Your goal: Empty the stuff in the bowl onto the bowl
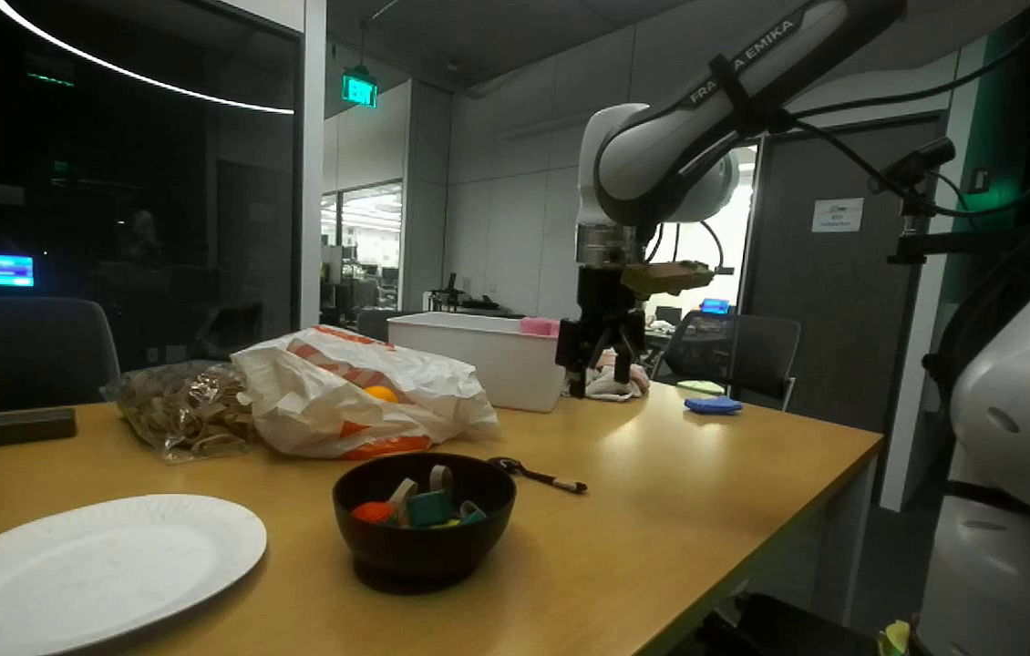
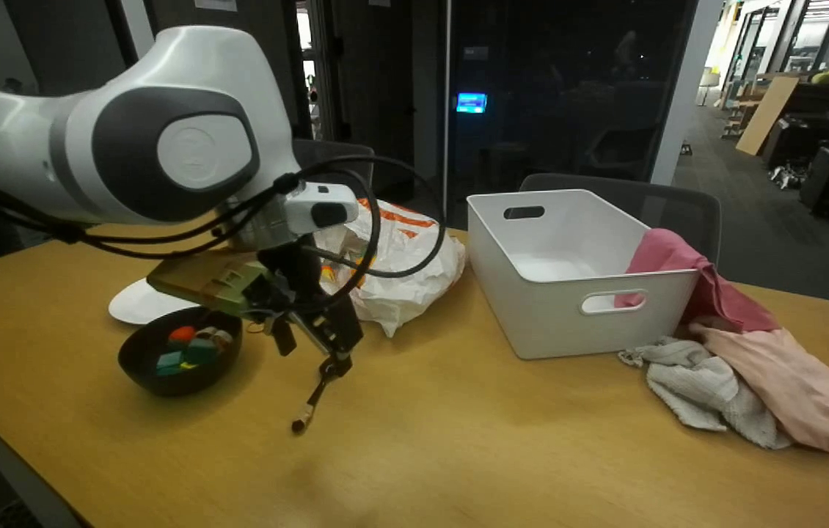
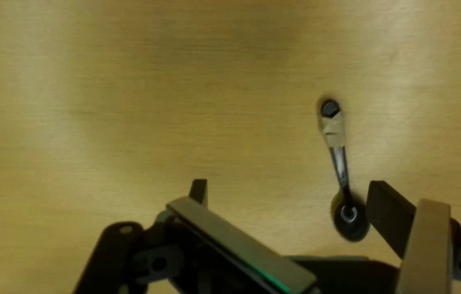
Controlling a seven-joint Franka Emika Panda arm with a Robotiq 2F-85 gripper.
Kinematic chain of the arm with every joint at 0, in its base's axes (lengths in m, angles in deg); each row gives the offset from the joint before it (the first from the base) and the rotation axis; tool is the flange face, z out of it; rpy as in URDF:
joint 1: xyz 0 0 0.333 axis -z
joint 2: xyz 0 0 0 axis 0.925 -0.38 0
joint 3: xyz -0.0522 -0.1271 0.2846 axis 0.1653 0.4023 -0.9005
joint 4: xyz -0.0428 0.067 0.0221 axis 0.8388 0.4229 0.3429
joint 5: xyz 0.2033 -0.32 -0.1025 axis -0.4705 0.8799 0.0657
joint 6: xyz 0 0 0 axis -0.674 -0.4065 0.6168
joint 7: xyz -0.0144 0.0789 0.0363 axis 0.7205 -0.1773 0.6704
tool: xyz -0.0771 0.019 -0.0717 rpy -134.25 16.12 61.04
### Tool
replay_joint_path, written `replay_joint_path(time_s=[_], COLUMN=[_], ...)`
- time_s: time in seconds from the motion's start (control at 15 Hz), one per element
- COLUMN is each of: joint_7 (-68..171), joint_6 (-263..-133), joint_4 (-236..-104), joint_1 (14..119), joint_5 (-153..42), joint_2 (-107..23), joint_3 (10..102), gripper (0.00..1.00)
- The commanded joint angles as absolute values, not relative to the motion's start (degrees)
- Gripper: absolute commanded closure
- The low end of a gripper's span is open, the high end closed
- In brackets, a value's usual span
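Gripper hangs above the wood-tone table, 2 fingers spread wide and pointing down. Black bowl stands upright on the table, apart from the gripper, holding 1 orange-red piece, teal blocks, tan loops, plus a yellow bit, mostly hidden so hard to name. White plate lies flat on the table near the bowl. Black spoon, handle wrapped tan near its end, lies on the table close to the bowl; in the wrist view its scoop shows next to 1 fingertip. White plastic bag with orange print slumps behind the bowl in an exterior view, an orange round item showing at its front; clear bag of tan bands sits just beside it, then a dark block farther along. White bin shows in both exterior views, near the plastic bag, dark-pink cloth hanging over its rim. Pale pink cloth and gray cloth lie heaped on the table just beside the bin. Blue item lies near the table's edge in an exterior view.
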State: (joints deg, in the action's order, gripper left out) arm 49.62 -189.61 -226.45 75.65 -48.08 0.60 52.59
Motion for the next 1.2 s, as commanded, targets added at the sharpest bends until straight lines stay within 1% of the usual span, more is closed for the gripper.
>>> replay_joint_path(time_s=[0.0, 0.2, 0.47, 0.67, 1.0, 1.07, 1.13], joint_7=[51.71, 50.22, 47.45, 43.96, 40.02, 39.86, 40.34], joint_6=[-188.11, -192.31, -198.99, -203.44, -204.88, -204.99, -205.21], joint_4=[-229.45, -231.36, -231.37, -231.72, -231.95, -232.05, -232.16], joint_1=[69.87, 65.08, 61.44, 60.94, 60.98, 60.9, 60.69], joint_5=[-53.04, -56.21, -59.32, -59.94, -60.71, -60.73, -61.0], joint_2=[2.5, 2.29, -0.4, -2.9, -7.79, -8.53, -9.22], joint_3=[51.3, 48.21, 44.9, 42.72, 42.05, 42.07, 42.26], gripper=[0.0, 0.0, 0.0, 0.0, 0.0, 0.02, 0.26])
